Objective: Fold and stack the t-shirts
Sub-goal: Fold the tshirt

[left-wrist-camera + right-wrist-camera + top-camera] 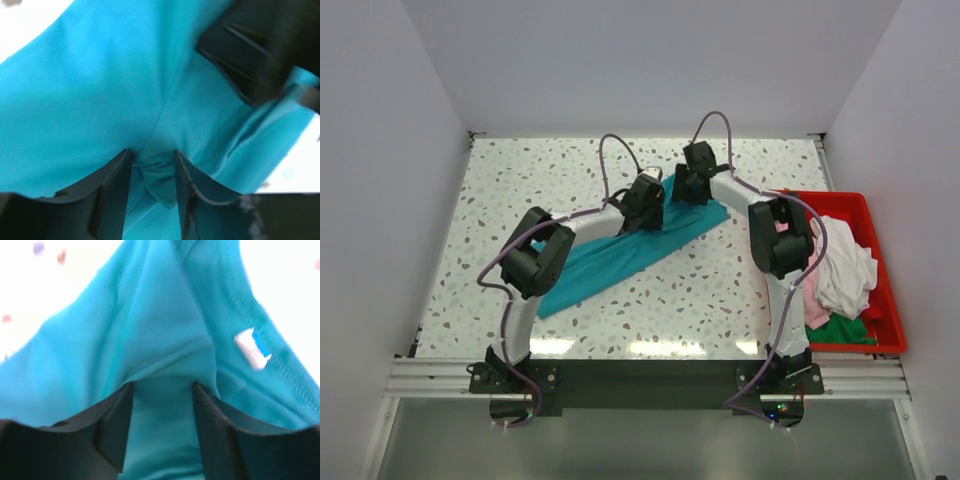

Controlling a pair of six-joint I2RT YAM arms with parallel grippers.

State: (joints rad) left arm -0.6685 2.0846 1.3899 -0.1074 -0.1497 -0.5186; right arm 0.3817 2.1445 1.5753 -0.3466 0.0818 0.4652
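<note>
The teal t-shirt (610, 262) lies as a long, narrow folded strip running from the near left to the far middle of the table. My left gripper (640, 215) is down on its far part; in the left wrist view (152, 162) the jaws stand a little apart, with a bunched fold of teal cloth (160, 175) loose between them. Just right of it, my right gripper (687, 195) sits at the shirt's collar end. Its jaws (162, 390) are open, with flat cloth in the gap. The white neck label (252, 347) shows to their right.
A red bin (840, 196) stands at the table's right edge, holding a crumpled white shirt (845, 270), a pink one (817, 305) and a green one (840, 330). The right arm's black body (260, 50) looms close in the left wrist view. White walls enclose the speckled table (520, 180).
</note>
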